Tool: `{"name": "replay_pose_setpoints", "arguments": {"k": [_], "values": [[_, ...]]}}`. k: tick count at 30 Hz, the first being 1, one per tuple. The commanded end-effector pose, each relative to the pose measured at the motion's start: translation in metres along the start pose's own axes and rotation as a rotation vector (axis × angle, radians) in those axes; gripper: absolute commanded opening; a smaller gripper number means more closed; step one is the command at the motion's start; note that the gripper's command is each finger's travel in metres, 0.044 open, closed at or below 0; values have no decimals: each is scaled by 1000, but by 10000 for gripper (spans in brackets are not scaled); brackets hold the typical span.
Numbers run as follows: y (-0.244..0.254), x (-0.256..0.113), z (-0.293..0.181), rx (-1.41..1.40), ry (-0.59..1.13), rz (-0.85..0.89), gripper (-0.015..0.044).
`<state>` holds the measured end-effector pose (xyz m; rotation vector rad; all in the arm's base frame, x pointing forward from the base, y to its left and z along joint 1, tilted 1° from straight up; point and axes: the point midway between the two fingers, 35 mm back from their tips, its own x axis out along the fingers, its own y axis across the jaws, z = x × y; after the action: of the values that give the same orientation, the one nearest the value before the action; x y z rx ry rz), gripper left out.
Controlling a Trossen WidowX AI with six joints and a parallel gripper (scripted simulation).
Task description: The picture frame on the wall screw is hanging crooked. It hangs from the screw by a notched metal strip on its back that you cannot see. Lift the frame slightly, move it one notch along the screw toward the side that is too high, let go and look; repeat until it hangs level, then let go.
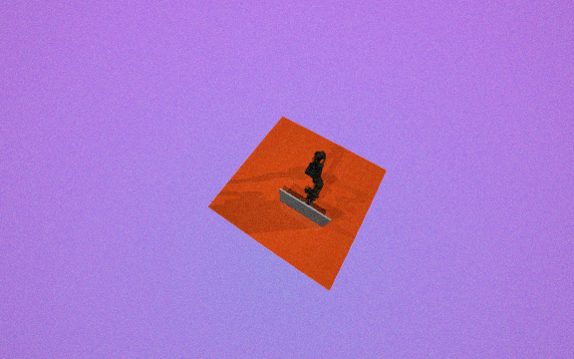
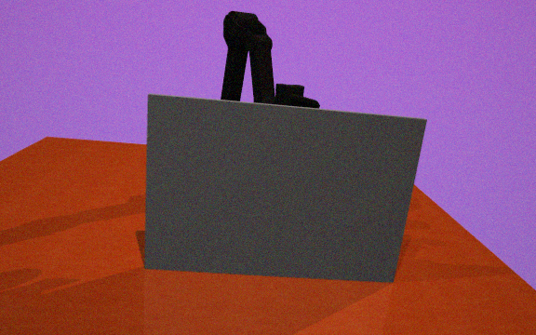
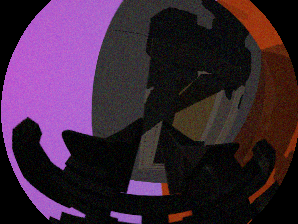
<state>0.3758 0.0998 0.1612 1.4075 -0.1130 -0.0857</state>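
The picture frame (image 3: 216,117) shows in the wrist view as a light grey border around a tan picture, partly covered by the fingers and their black shadow. My gripper (image 1: 309,201) (image 3: 151,122) is shut on the frame's border, close in front of the wall panel. In the exterior view the grey wall panel (image 2: 273,195) hides the frame and the gripper. In the top view the frame is too small and dark to make out. The screw and the notched strip are hidden. The frame's tilt cannot be told from these views.
The wall panel (image 1: 303,207) (image 3: 115,75) stands upright on the orange floor (image 1: 287,140) (image 2: 87,177). The black arm (image 1: 315,170) (image 2: 262,70) rises on the frame's side of the panel. Dark shadows of the arm and panel lie across the floor.
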Motion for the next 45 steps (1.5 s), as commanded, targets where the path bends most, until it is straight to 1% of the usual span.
{"name": "replay_pose_setpoints", "arguments": {"k": [1,45], "values": [[3,0,1,8,3,9,0],[-4,0,2,4,-1,6,0]]}}
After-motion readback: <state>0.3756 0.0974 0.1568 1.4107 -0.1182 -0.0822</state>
